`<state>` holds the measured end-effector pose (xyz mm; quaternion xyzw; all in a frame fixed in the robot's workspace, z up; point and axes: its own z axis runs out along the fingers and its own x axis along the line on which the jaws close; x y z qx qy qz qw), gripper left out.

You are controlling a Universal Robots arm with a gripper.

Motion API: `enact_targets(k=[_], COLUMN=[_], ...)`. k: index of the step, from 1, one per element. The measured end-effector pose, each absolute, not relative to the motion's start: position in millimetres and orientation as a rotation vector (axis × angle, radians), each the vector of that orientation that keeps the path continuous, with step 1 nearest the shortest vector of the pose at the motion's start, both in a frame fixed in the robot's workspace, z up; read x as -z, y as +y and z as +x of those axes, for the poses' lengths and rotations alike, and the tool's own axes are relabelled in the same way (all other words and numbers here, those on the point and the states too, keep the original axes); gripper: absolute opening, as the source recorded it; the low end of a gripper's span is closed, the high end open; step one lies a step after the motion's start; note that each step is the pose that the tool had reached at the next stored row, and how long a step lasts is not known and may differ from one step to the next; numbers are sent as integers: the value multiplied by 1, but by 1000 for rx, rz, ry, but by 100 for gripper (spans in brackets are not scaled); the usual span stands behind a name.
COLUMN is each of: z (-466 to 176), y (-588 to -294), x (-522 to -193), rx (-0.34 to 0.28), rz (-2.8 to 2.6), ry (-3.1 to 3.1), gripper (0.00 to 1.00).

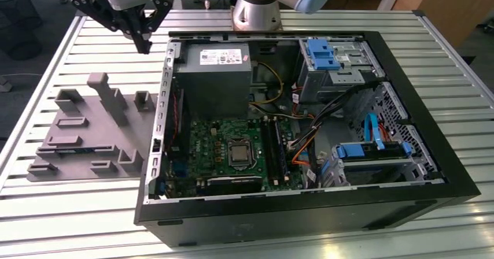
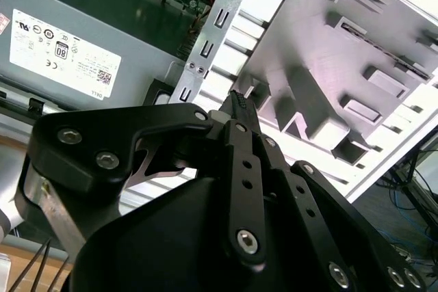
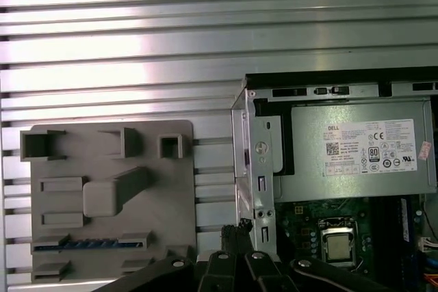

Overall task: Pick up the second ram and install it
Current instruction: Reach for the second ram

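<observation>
The second ram [image 3: 89, 244] is a thin blue-green strip lying edge-on in a slot of the grey moulded holder [image 3: 109, 189]. In the exterior view, the ram [image 1: 77, 151] sits near the holder's [image 1: 85, 132] front left part. My gripper [image 1: 143, 44] hangs high over the table's back, beyond the holder and beside the computer case's back corner on the exterior view's left. Its fingers [image 2: 236, 100] are shut with nothing visible between them, and it is well apart from the ram. In the first wrist view the gripper [image 3: 238, 229] is seen between holder and case.
The open black computer case [image 1: 432, 184] lies on the slatted metal table [image 1: 69, 213]. Inside are the grey power supply [image 1: 212, 77], the green motherboard [image 1: 208, 149] with long black slots [image 1: 274, 149], cables and blue drive brackets [image 1: 371, 150]. The arm's base [image 1: 255, 10] stands behind the case.
</observation>
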<state>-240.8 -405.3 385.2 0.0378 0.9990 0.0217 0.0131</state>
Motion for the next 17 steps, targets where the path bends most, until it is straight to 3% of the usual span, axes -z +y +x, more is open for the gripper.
enact_targets(k=[17], z=[-254], y=[-405], x=[-383], rx=[-68], rz=[118], ry=[3112], gripper=[11])
